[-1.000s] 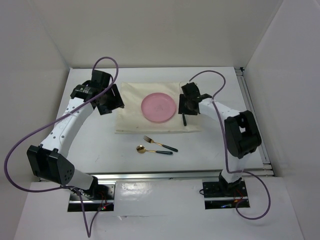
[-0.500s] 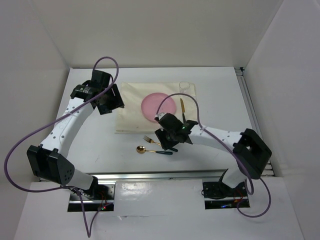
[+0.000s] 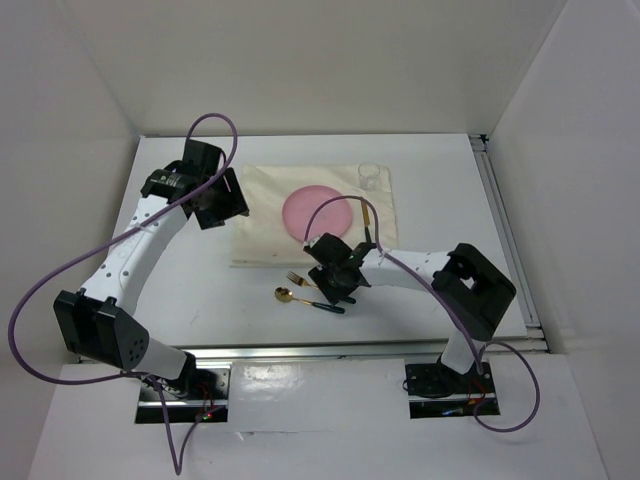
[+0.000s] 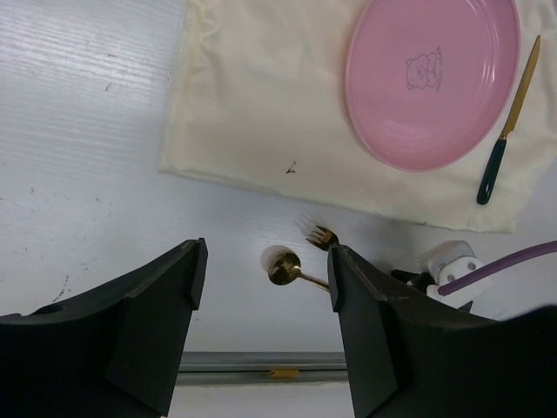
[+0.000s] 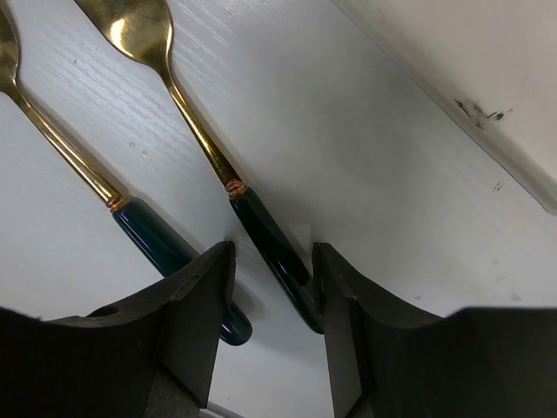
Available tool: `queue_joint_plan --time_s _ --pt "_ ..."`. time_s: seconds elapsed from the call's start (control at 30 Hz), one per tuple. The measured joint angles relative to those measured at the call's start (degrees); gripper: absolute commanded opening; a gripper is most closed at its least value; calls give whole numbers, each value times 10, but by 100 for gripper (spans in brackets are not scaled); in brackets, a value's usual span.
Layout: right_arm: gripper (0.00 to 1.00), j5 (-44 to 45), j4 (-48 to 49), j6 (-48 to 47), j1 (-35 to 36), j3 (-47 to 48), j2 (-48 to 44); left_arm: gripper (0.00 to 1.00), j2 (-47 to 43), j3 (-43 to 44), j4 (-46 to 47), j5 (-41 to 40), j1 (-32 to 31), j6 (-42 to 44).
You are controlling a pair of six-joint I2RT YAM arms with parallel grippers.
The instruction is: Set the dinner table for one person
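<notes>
Right gripper: the right gripper [image 5: 271,270] is low over the tabletop [image 3: 440,190] and partly open. The dark green handle of the fork [image 5: 198,131] lies in the gap between its two fingers. A little white surface shows beside the handle, so it is not clamped.
In the way: the spoon [image 5: 65,152] lies just beside the fork, almost parallel to it. The end of its green handle goes under the finger on that side.
Fork and spoon: both are on the bare tabletop, in the middle of its near half, just in front of the near edge of the cloth [image 3: 270,240].
On the cloth: a pink plate [image 3: 317,213] is in the middle, a knife [image 4: 509,119] lies just beside its right rim, and a small clear glass [image 3: 370,175] stands at the far right corner.
Tabletop: it is white and carries everything; the cloth covers its far middle part.
Cable: a purple cable [image 4: 513,261] arcs from the right wrist over the plate's near right part.
Right arm: it is low, with the elbow near the right edge, the forearm pointing left and the wrist tipped down.
Left gripper: the left gripper [image 4: 265,259] is wide open and holds nothing. It is raised over the left edge of the cloth.
Left arm: it reaches from the near left corner along the left edge.
</notes>
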Motion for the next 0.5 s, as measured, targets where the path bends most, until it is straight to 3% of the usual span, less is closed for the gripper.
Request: queue_joint_plan --time_s 0.17,0.33,0.5 --pt "40 2 3 -5 0 1 2 74 0 0 0 0 0 0" --pt "17 2 4 -16 3 8 7 74 0 0 0 0 0 0" --pt "8 9 -3 -25 10 11 4 74 0 0 0 0 0 0"
